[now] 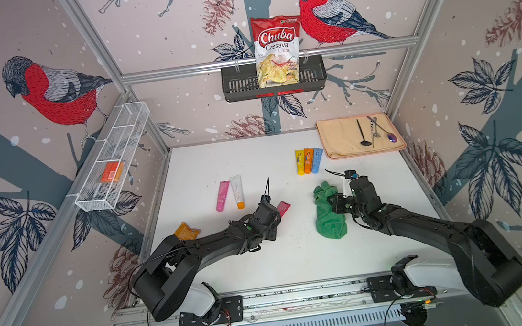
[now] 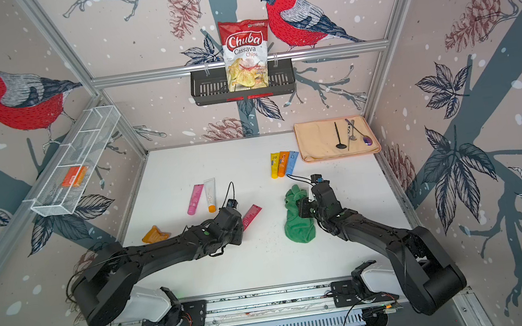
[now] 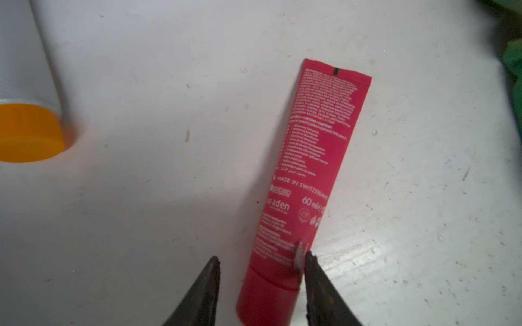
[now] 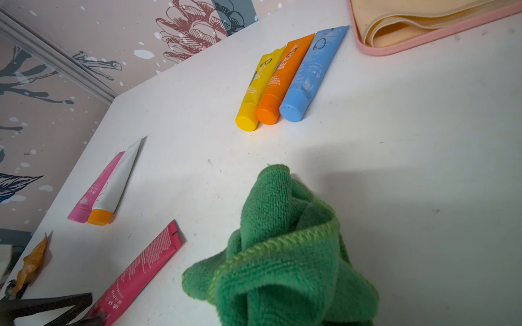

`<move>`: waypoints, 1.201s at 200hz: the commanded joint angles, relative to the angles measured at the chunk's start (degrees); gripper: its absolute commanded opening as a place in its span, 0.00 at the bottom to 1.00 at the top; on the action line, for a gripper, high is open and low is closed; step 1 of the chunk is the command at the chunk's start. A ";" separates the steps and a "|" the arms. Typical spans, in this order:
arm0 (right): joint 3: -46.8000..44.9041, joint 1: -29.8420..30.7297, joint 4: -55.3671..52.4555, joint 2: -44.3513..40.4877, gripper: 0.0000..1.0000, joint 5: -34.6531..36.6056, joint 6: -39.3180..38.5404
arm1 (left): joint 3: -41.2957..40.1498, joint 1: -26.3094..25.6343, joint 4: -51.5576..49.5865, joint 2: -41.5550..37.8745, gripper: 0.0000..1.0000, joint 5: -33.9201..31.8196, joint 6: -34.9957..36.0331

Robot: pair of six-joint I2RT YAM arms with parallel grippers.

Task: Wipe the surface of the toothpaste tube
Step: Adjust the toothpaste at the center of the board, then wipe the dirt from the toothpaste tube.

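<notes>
The left pincer is straddling the cap end of the red tube, which is lying flat mid-tabletop. Its jaws are standing apart, with one finger touching the tube's edge. The right pincer is clamping the green cloth nearby.
</notes>
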 commanded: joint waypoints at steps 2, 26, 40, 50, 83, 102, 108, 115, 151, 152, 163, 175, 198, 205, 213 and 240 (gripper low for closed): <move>1.29 1.14 1.24 -0.85 0.11 -3.43 0.84 | 0.56 0.03 3.31 1.12 0.43 2.90 2.08; 2.75 2.52 0.76 -1.22 0.11 -5.30 0.77 | 0.67 -0.19 3.65 1.57 0.38 4.32 2.69; 3.73 3.33 0.50 -0.74 0.11 -6.18 0.82 | 0.34 -0.64 4.04 1.43 0.35 5.51 3.14; 5.01 4.26 0.19 0.22 0.11 -6.91 0.73 | 0.08 -1.13 4.39 1.24 0.33 6.24 3.45; 9.91 8.98 -0.12 6.84 0.11 -7.22 0.35 | -0.30 -4.78 5.14 0.45 0.30 6.14 3.75; 12.87 11.64 -0.36 11.75 0.11 -7.79 0.08 | -0.65 -6.59 5.71 0.19 0.29 5.80 3.80; 13.85 12.69 -0.59 13.43 0.11 -7.97 -0.08 | -0.80 -6.74 5.73 0.21 0.28 5.71 3.62; 14.95 13.70 -1.03 15.24 0.11 -8.44 -0.36 | -1.09 -6.73 5.97 0.26 0.28 5.82 3.51; 18.45 18.34 -1.61 21.96 0.11 -10.57 -0.49 | -1.45 -6.70 6.41 0.17 0.27 5.47 3.47; 18.50 18.50 -1.61 22.06 0.11 -10.62 -0.46 | -1.44 -6.72 6.42 0.17 0.27 5.49 3.44; 18.94 19.92 -1.95 22.68 0.11 -11.06 -0.42 | -1.37 -6.72 6.32 0.26 0.27 5.14 3.37; 18.93 20.87 -1.90 22.62 0.11 -11.54 -0.06 | -1.37 -6.73 6.42 0.35 0.26 4.91 3.42; 18.53 21.46 -2.05 23.76 0.11 -11.72 0.28 | -1.45 -6.74 6.65 0.14 0.25 4.57 3.75; 18.81 21.55 -3.20 24.83 0.11 -10.66 -0.01 | -1.65 -6.74 6.80 -0.06 0.25 4.61 3.78; 19.25 21.54 -4.53 26.01 0.11 -8.95 -0.32 | -1.91 -6.74 7.14 -0.41 0.25 4.57 3.77; 20.78 21.27 -10.86 28.11 0.11 4.41 -0.14 | -2.45 -6.48 7.62 -0.77 0.24 5.12 4.04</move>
